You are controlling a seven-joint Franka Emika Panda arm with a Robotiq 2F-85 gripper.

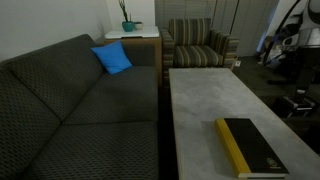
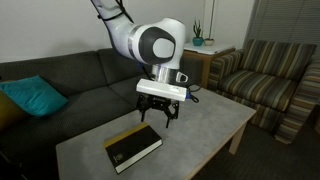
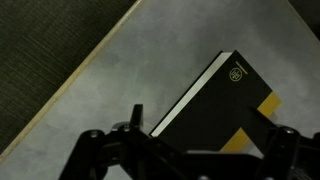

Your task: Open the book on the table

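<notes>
Book (image 2: 133, 148) lies closed and flat on the table (image 2: 205, 128), black cover up, yellow spine edge showing. It is below the gripper (image 2: 160, 117) and a little off to its side, apart from it. The gripper's fingers (image 2: 148, 112) are spread wide and point down, with nothing between them. In the wrist view the cover runs from between the fingertips outward.

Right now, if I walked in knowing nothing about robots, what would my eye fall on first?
Probably the big white robot arm, its open black fingers hanging above the grey table, close to a closed black book with a yellow spine. Next, the bright blue cushion on the dark sofa beside the table.
</notes>
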